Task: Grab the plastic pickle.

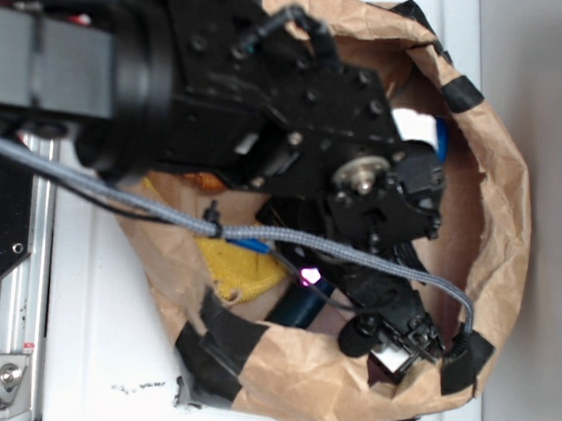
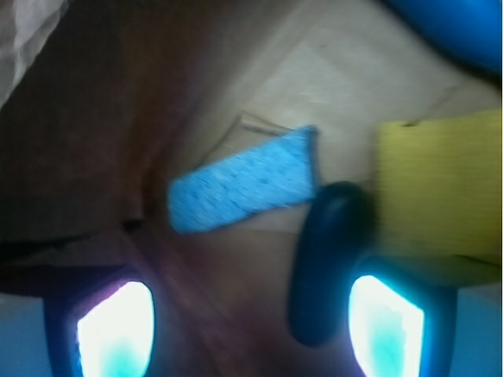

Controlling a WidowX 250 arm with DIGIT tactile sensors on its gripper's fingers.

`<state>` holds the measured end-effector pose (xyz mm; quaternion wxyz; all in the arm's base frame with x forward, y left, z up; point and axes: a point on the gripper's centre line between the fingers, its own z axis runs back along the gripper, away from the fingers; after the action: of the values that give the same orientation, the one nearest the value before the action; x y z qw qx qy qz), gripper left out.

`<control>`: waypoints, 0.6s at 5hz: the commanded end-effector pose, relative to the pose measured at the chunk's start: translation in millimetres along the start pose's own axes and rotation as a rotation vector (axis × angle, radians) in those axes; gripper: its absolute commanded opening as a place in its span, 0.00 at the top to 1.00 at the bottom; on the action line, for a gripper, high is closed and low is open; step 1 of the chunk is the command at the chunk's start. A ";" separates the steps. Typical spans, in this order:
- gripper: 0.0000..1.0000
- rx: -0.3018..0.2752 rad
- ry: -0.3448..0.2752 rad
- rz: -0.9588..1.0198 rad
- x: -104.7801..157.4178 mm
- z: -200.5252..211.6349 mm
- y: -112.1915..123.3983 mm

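You're on the approach — your hand [image 2: 250, 326] hangs wide open inside the crumpled brown paper bag [image 1: 493, 253], so shift right to straddle the dark green glossy plastic pickle [image 2: 326, 259] before closing.

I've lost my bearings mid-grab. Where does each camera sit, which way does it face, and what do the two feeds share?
Exterior: outside the robot, looking down into the paper bag; black arm and end effector cover most of its contents.
Wrist: on the arm inside the bag, facing its floor; two glowing fingertips at the bottom edge, the plastic pickle against the right one, beside a blue sponge.
Shared: the yellow cloth and the bag's brown paper.
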<state>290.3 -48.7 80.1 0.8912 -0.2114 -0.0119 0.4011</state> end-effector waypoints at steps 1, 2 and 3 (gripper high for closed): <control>0.00 -0.040 0.014 -0.049 -19.9 -25.3 10.7; 0.00 -0.041 -0.062 -0.201 -24.3 -27.9 12.2; 0.00 -0.013 -0.158 -0.390 -16.7 -21.0 9.0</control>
<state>273.6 -66.6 51.8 0.9478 -0.1692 -0.1003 0.2510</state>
